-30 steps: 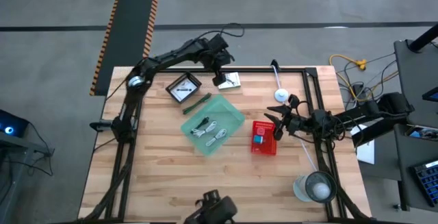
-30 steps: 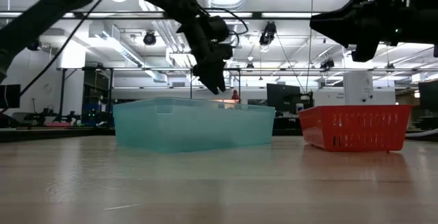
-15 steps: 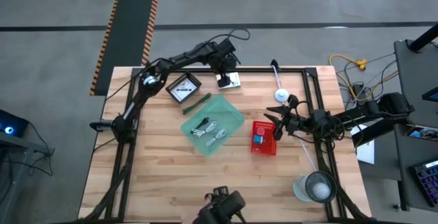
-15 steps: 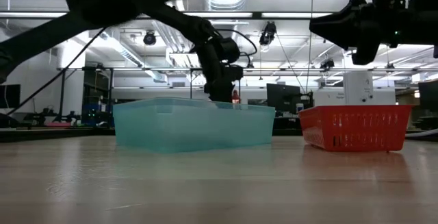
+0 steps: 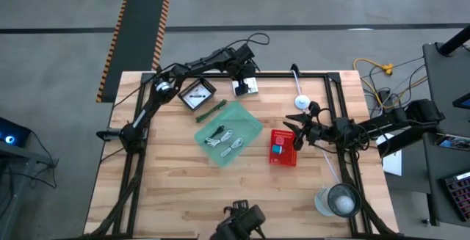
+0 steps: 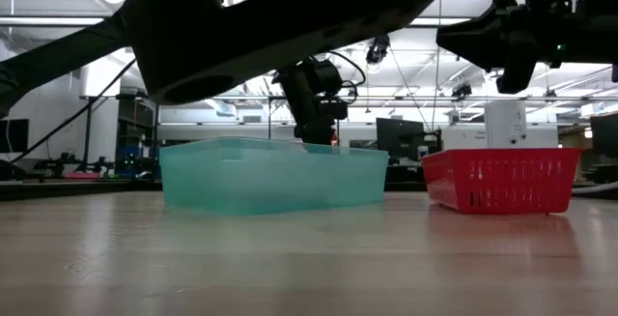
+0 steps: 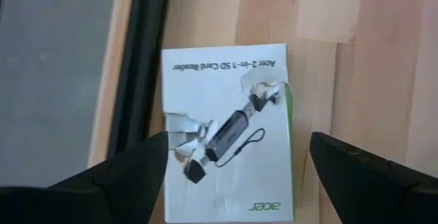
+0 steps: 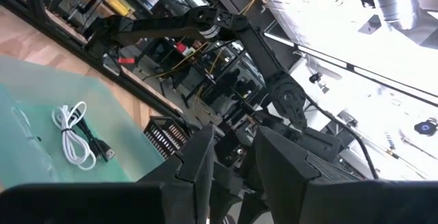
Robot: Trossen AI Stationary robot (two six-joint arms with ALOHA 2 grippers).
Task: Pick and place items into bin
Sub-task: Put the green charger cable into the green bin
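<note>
A flat white printed packet (image 7: 226,135) lies on the wood by the table's far edge, also visible in the high view (image 5: 249,86). My left gripper (image 7: 237,142) hangs over it, pointing down, open wide, with one finger on either side and neither touching it; in the low view this gripper (image 6: 316,134) sits behind the bin. The teal bin (image 5: 229,134) holds white coiled cables (image 5: 225,139). A second packet (image 5: 197,94) and a green pen (image 5: 213,111) lie left of the bin's far side. My right gripper (image 5: 295,136) waits open beside the red basket (image 5: 283,147).
A black frame rail (image 7: 140,59) runs along the far edge right beside the packet. The red basket (image 6: 502,179) holds a small box. A white round-headed stick (image 5: 299,99) lies far right, and a clear cup (image 5: 336,200) stands near right. Bare wood lies toward the near edge.
My left gripper has moved down toward the packet at the far edge and turned slightly, still slanting down, staying open. Another arm, at the near edge, has moved so that part of it fills the top of the low view.
</note>
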